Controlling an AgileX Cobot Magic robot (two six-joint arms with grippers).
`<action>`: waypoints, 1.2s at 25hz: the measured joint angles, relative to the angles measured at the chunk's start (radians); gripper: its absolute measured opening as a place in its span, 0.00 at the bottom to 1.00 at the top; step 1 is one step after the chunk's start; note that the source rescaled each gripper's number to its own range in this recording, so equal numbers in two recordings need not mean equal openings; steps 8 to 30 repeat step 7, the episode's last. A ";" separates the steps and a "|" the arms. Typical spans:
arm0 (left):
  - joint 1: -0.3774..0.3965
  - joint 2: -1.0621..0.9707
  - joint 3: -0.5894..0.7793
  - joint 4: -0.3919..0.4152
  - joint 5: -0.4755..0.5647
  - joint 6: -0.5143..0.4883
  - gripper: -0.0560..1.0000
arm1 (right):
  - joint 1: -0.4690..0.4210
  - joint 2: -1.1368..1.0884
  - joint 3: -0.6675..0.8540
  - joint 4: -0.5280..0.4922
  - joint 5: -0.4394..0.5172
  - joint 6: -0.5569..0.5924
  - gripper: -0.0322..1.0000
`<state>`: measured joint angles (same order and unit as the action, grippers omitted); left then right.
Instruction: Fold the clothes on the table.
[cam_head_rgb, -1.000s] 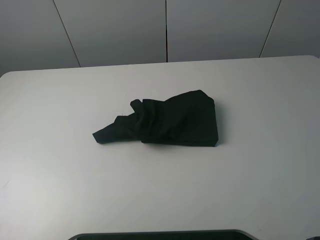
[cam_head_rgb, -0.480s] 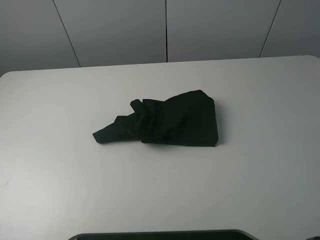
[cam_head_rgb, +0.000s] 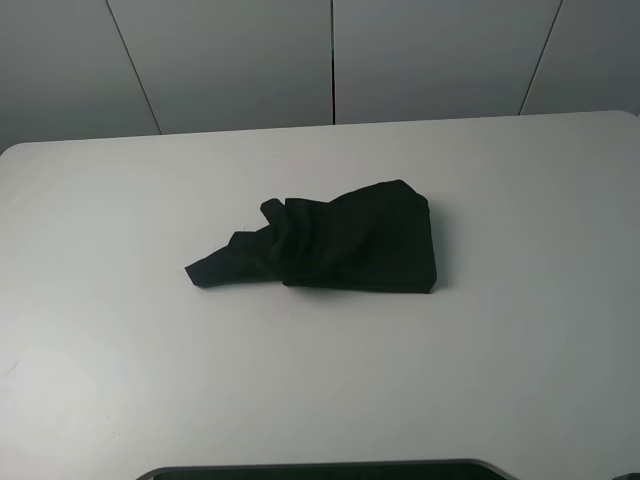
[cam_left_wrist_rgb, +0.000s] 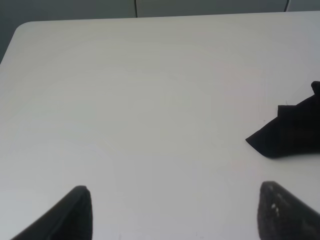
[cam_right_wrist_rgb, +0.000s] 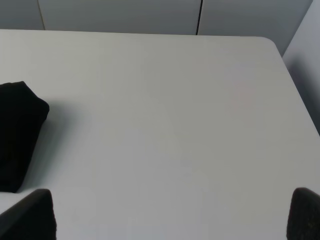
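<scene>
The black T-shirt (cam_head_rgb: 335, 243) lies bunched and partly folded near the middle of the white table (cam_head_rgb: 120, 200); no print or label shows. A sleeve-like end sticks out to its left (cam_head_rgb: 210, 268). The left wrist view shows that end (cam_left_wrist_rgb: 290, 135); the right wrist view shows the shirt's squared right edge (cam_right_wrist_rgb: 17, 132). My left gripper (cam_left_wrist_rgb: 175, 212) is open, fingertips wide apart above bare table, well short of the shirt. My right gripper (cam_right_wrist_rgb: 170, 217) is open too, above bare table to the right of the shirt. Neither gripper shows in the exterior high view.
A dark rounded edge (cam_head_rgb: 320, 470) runs along the bottom of the exterior high view. Grey wall panels (cam_head_rgb: 330, 60) stand behind the table's far edge. The table's rounded corners show in both wrist views, in the left (cam_left_wrist_rgb: 20, 27) and in the right (cam_right_wrist_rgb: 272, 42).
</scene>
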<state>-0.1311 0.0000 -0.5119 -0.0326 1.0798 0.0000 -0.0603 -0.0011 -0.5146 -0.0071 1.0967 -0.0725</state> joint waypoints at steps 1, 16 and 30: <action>0.000 0.000 0.000 0.000 0.000 0.000 0.88 | 0.000 0.000 0.000 0.000 0.000 0.000 1.00; 0.000 0.000 0.000 0.000 0.000 0.000 0.89 | 0.000 0.000 0.000 0.000 0.000 0.000 1.00; 0.000 0.000 0.000 0.000 0.000 0.000 0.89 | 0.000 0.000 0.000 0.000 0.000 0.000 1.00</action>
